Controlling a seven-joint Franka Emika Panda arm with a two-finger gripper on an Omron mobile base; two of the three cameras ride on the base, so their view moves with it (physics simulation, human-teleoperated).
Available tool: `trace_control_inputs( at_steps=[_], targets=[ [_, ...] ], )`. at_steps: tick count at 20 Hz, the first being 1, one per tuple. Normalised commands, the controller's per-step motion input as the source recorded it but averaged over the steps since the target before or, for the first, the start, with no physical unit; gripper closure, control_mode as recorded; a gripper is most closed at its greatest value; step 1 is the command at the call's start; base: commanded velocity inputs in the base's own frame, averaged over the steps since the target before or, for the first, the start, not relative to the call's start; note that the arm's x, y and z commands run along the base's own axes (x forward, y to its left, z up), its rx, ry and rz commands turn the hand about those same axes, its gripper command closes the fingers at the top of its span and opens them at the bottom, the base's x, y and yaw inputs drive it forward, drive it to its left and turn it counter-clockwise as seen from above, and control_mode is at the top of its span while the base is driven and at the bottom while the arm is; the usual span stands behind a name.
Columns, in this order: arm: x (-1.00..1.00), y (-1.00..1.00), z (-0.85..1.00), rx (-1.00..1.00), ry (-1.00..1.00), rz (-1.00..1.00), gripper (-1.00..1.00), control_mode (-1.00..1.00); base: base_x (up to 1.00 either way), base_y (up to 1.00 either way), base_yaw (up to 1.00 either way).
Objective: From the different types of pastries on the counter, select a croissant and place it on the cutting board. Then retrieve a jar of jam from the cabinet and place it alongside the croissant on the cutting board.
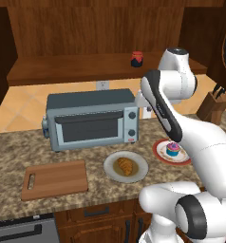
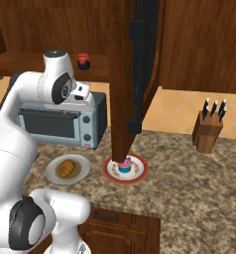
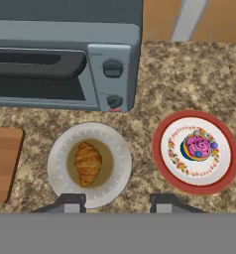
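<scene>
Two plated pastries sit close: the empty, narrowed claw (image 3: 117, 202) hovers between golden-brown ridged croissant (image 3: 88, 162) and pink-frosted cupcake (image 3: 198, 148), risking the wrong pick.

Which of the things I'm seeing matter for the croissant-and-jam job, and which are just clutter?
For the job:
- croissant on the grey plate
- cutting board, bare, left of that plate
- jar of jam on the cabinet shelf

Just lying about:
- cupcake on the red-rimmed plate
- toaster oven
- knife block
</scene>
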Motion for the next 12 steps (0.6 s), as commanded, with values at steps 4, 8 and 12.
trace_control_inputs(
  at_steps=[4,8,12],
  targets=[
    [0.0,0.01,0.0,0.0,0.0,0.0,-1.0,-1.0,0.0,0.0,0.0],
    [0.06,0.13,0.42,0.01,-0.24,0.0,-1.0,-1.0,0.0,0.0,0.0],
    [0.02,0.11,1.0,0.03,-0.41,0.0,-1.0,-1.0,0.0,0.0,0.0]
  ],
)
